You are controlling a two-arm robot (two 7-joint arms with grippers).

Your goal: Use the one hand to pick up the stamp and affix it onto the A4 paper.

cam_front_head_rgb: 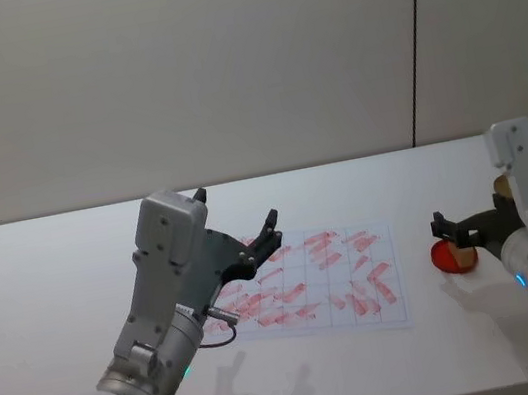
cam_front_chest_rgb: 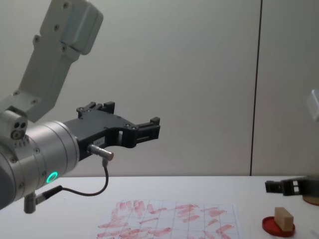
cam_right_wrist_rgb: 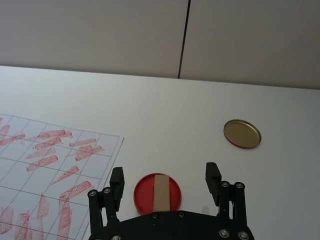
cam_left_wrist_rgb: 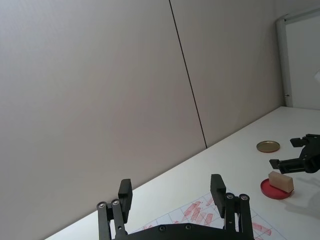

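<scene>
**Surface (cam_front_head_rgb: 57, 293):** one, white and matte. It runs back to the wall and carries everything listed below.

**Room:** a pale grey panelled wall (cam_front_head_rgb: 172, 71) with one dark upright seam (cam_front_head_rgb: 416, 30).

**A4 paper (cam_front_head_rgb: 319, 285):** one sheet, lying flat near the middle of the surface. It has faint grid lines and many red-pink rectangular smudges, too crowded to count.

**Ink pad (cam_right_wrist_rgb: 142, 192):** one, red, round and flat. It sits on the surface just off the paper's right edge and clear of the sheet.

**Stamp (cam_right_wrist_rgb: 161, 192):** one small tan wooden block. It rests on the ink pad, across its middle.

**Gold disc (cam_right_wrist_rgb: 242, 133):** one, round and flat. It lies farther back toward the wall, well apart from the pad.

**Arms:** two, silver-white.

- **Right end effector (cam_right_wrist_rgb: 165, 176):** black, fingers apart. It hangs near the ink pad with one finger on each side of the stamp's line. In the chest view it sits higher than the stamp and does not touch it. A blue-green light (cam_front_head_rgb: 519, 279) shows on this arm.
- **Left end effector (cam_left_wrist_rgb: 171, 185):** black and larger, fingers spread wide and gripping nothing. It is raised well above the paper's left part and points toward the wall. One thin dark cable (cam_front_chest_rgb: 94, 191) loops beneath it, and a green ring light (cam_front_chest_rgb: 51, 177) glows on its wrist.
</scene>
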